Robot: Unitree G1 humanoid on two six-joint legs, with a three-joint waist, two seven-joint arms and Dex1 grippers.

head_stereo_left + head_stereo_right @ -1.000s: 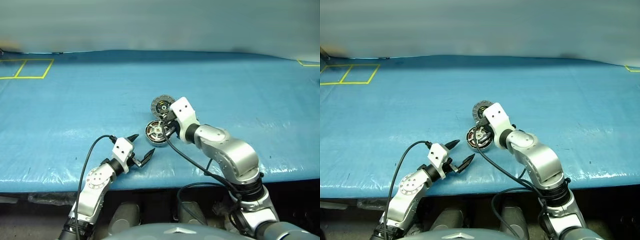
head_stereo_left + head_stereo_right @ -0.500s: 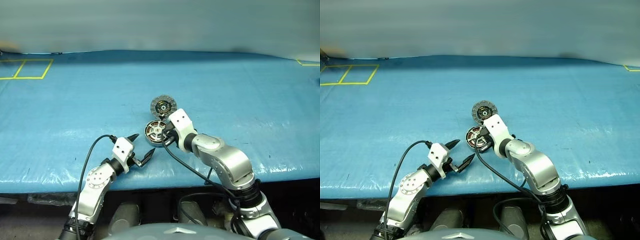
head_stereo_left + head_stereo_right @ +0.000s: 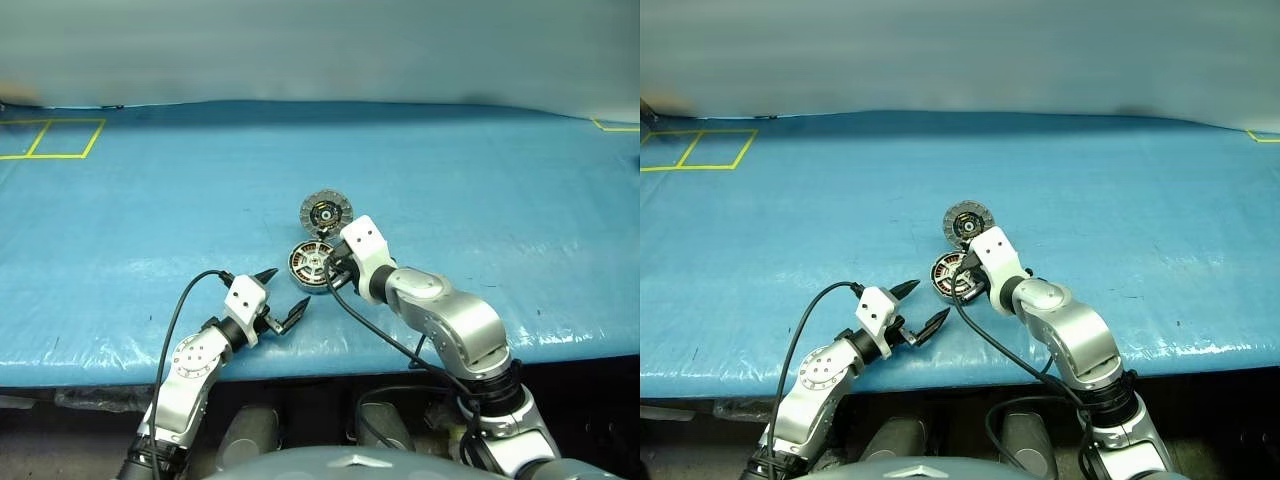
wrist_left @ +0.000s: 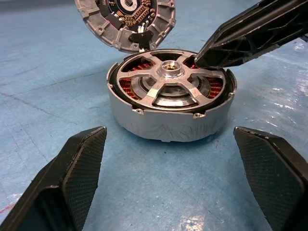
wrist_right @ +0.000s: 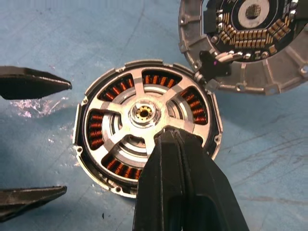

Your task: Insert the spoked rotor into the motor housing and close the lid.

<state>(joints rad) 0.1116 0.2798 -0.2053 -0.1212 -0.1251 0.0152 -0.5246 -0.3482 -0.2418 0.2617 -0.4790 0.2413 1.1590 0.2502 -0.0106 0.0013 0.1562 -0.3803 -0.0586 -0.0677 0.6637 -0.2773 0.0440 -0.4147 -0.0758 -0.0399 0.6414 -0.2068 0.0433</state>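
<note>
1. Looking down from the head views: motor housing (image 3: 311, 265) sitting on the blue table cover (image 3: 140, 210), lid (image 3: 326, 211) flipped open and tilted up just behind it. Right gripper (image 3: 333, 268) pinched fully shut, tip down at the housing's right edge; exact contact hard to make out from up here. Left gripper (image 3: 284, 296) spread wide, just in front of the housing and slightly left, holding nothing.
2. Left wrist view: housing dead centre between the wide-open fingers (image 4: 79, 166), well clear of both. Spoked rotor (image 4: 169, 79) already seated inside, copper windings peeking through the gaps. Closed black tip of the right gripper resting on the rotor near the hub. Top of the lid cut off.
3. Right wrist view: closed fingers (image 5: 180, 185) covering part of the rotor, tip just beside the hub. Lid partly cropped.
</note>
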